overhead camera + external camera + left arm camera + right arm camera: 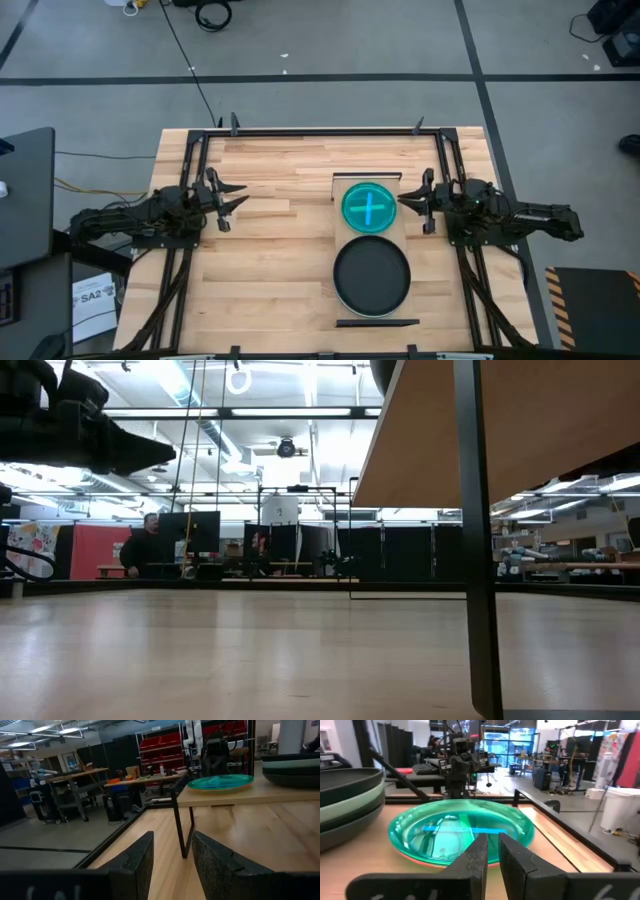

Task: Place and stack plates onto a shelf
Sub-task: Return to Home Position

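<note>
Sitting at mid-height on the left of the high view, the left gripper (pixel 236 199) is over bare table (pixel 270 270), well apart from the shelf (pixel 342 185). Its own camera shows the fingers (pixel 137 862) parted by a moderate gap, with nothing between them.

- The right gripper (pixel 404 199) is right of centre, just beside the shelf's right edge and level with the teal plate (pixel 370 207). Its fingers (pixel 479 855) are parted by only a narrow slit, and it is empty.
- The shelf is a pale plank running top to bottom, right of centre in the high view. It stands raised on thin dark legs (pixel 480 540).
- At the upper end of the plank lies the teal plate, which carries a lighter blue cross. An orange rim (pixel 440 865) shows directly beneath it.
- At the lower end is a stack topped by a black plate (pixel 371 275). From the right wrist view the mint plate (pixel 365 795) lies under it, with another dark plate (pixel 350 822) below that.
- The two piles sit near each other on the plank. Their rims do not touch.
- In the low view a person (pixel 140 545) stands far back in the room, at left.
</note>
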Robot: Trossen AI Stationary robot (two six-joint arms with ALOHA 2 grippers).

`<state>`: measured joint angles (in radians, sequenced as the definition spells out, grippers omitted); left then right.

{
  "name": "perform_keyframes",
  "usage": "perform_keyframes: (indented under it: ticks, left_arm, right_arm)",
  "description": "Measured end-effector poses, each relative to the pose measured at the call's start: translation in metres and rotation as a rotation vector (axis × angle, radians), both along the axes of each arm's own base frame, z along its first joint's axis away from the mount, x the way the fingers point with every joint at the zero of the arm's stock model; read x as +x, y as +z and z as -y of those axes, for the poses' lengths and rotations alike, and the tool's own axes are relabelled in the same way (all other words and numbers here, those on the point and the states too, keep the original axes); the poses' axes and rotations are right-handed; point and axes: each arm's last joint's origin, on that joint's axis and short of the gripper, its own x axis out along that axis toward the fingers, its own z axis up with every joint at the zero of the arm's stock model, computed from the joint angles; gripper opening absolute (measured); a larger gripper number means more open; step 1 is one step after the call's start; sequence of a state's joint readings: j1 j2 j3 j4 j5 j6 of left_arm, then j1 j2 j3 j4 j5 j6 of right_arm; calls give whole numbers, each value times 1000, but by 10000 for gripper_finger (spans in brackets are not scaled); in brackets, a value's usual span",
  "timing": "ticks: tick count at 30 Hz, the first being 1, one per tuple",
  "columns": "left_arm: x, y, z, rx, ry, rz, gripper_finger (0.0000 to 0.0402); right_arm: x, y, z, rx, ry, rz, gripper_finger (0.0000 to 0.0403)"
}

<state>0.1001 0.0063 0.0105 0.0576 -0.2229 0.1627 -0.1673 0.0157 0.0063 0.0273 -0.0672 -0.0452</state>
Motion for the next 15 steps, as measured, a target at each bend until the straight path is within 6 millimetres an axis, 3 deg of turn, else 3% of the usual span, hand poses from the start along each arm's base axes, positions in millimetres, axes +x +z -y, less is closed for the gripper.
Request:
perform_keyframes:
  ticks: [15]
  left_arm:
    - [0, -1, 0, 4, 2, -15, 141]
  right_arm:
    - [0, -1, 3, 47, -93, 1, 52]
